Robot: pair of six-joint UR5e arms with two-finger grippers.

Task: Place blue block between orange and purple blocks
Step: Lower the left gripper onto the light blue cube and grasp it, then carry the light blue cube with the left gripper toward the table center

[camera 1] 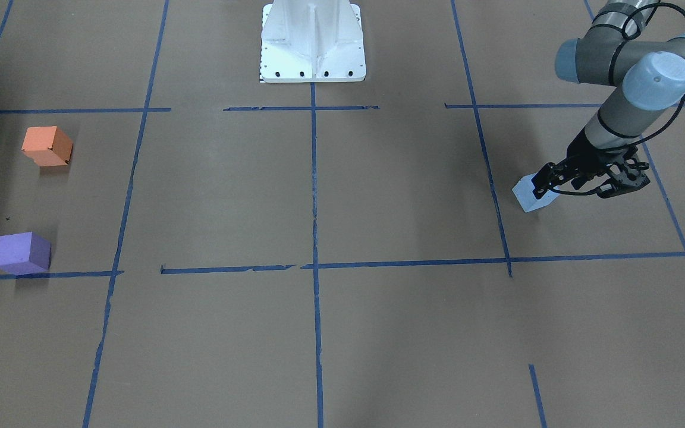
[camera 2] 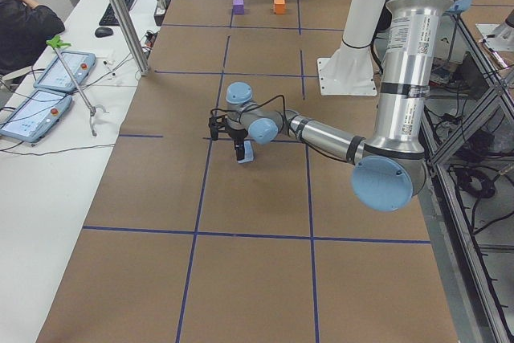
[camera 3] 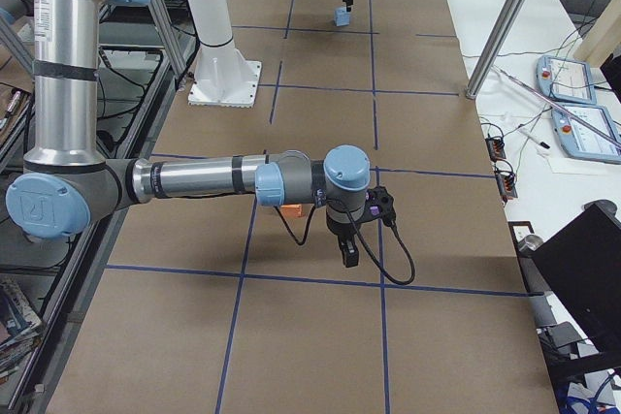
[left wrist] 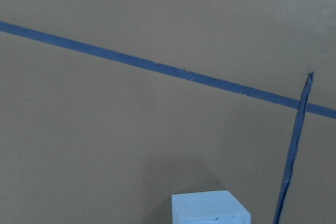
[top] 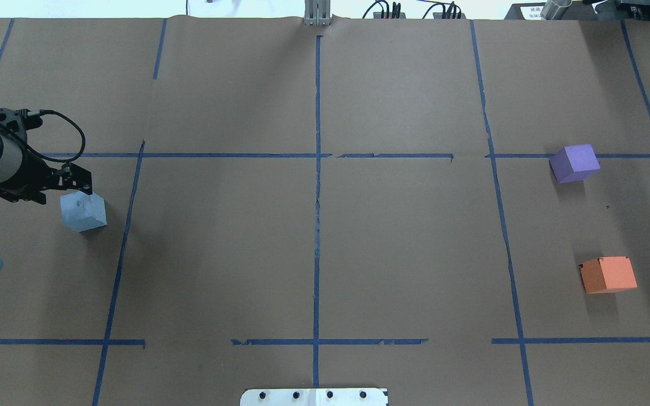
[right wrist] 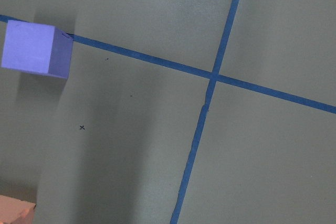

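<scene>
The blue block (top: 83, 210) is a pale, matte cube with a dented top face. It sits at the left end of the brown paper-covered table (top: 218, 254), directly beneath the left gripper (top: 81, 190), clear of its fingertips. Whether the fingers are clamped or spread cannot be determined, and the same holds for the right gripper (camera 3: 348, 257).

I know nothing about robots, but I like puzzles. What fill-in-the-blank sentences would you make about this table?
The blue block is at the ___ arm's tool. The purple block lies by a line of blue ___. The orange block and the purple block both lie on the robot's ___ side. Altogether, ___ blocks are in view.

Missing words: left; tape; right; three.
</scene>
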